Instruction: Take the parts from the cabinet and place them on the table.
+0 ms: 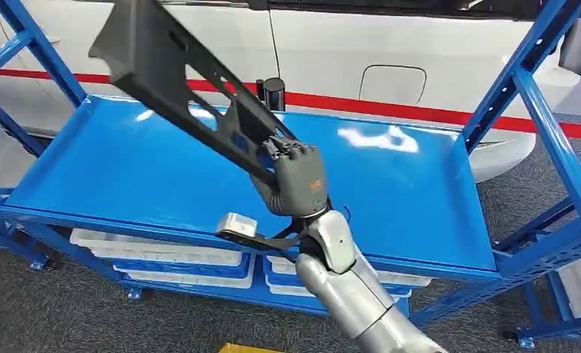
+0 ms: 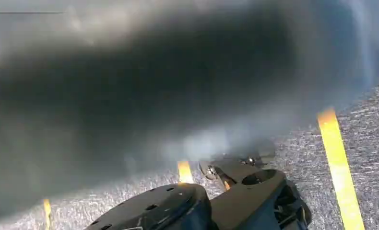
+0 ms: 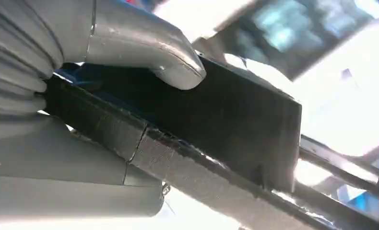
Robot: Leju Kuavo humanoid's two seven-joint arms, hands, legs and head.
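Above the blue shelf [image 1: 126,176] — one right robot hand [image 1: 296,176] grips one part [image 1: 177,81].

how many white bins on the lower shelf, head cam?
4 visible: two white bins under the shelf's left half, two white bins toward the right, partly behind the right hand's arm. More may be hidden.

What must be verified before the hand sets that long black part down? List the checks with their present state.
1. Grip: right hand holds the long black part near one end: ok.
2. Thumb presses on the part: ok.
3. Part lifted off the blue shelf: ok.
4. Black cylinder at the shelf's back stands close to the part: cannot tell.
5. Left hand out of the way: cannot tell.
6. Table in reach: cannot tell.
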